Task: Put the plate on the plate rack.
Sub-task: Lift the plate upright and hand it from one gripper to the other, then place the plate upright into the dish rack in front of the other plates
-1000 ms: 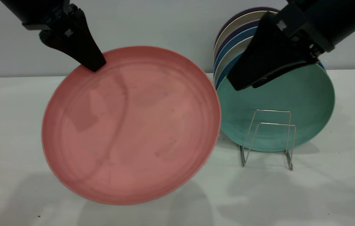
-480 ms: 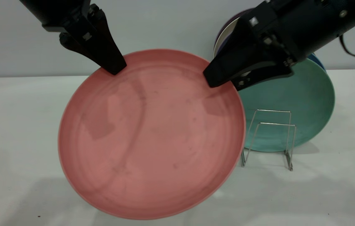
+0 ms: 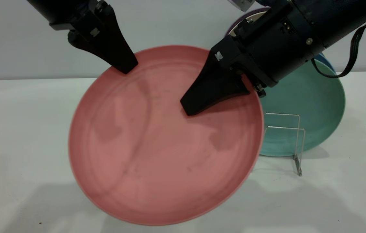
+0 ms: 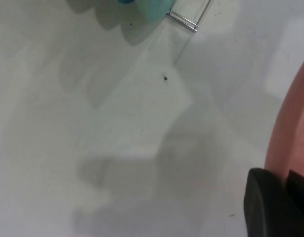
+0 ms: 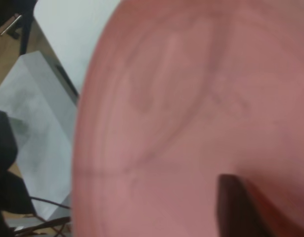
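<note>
plate: the salmon-pink plate [image 3: 165, 145] hangs in the air in front of the table [image 3: 17, 136], nearest of all things, tilted so that its hollow face is open to the exterior view. Its lower edge is above the near table surface and does not touch it.
left gripper: the left gripper [image 3: 126, 66] pinches the plate's rim at the upper left; in the left wrist view a dark finger [image 4: 273, 205] lies against the pink edge, pressed together on it.
right gripper: the right gripper [image 3: 191, 108] reaches from the upper right over the plate's face, its front finger lying in front of the face. Whether a second finger is behind the rim I cannot tell, so I cannot say if it grips or only comes near.
key relation: the plate rack [image 3: 284, 140] stands to the right of the plate and farther back; the plate's right edge already covers the rack's left side. I judge the plate must go more right and back, then stand upright into the free front slot.
nearer arm: the right arm is on the rack's side, so it seems the better one for the placing.
far: the mint-green plate [image 3: 309, 106] stands in the rack behind the front loops, with other plates [image 3: 323, 60] behind it, against the wall [image 3: 176, 26].
</note>
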You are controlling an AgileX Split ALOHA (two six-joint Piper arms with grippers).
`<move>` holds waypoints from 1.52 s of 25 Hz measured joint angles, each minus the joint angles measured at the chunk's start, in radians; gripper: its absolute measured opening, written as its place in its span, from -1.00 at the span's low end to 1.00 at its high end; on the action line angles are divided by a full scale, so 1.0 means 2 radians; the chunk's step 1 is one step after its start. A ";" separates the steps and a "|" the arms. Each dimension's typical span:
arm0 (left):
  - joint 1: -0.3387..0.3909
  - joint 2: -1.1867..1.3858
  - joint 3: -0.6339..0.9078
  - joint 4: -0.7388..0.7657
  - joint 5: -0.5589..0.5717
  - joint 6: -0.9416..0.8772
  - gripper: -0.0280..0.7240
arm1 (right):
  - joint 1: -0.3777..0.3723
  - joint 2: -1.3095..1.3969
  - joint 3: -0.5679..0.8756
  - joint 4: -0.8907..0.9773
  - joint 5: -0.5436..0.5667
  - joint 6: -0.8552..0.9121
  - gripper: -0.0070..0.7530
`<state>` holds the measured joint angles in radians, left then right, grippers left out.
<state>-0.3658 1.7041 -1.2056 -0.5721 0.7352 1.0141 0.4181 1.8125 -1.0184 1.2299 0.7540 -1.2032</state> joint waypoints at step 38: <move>0.127 -0.001 0.000 0.277 0.032 -0.438 0.11 | 0.001 -0.074 -0.113 -0.481 0.023 0.223 -0.64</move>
<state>-0.1115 1.7025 -1.2048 -0.0191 0.7997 0.1387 0.4202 1.6643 -1.2449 0.2683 0.7994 -0.7568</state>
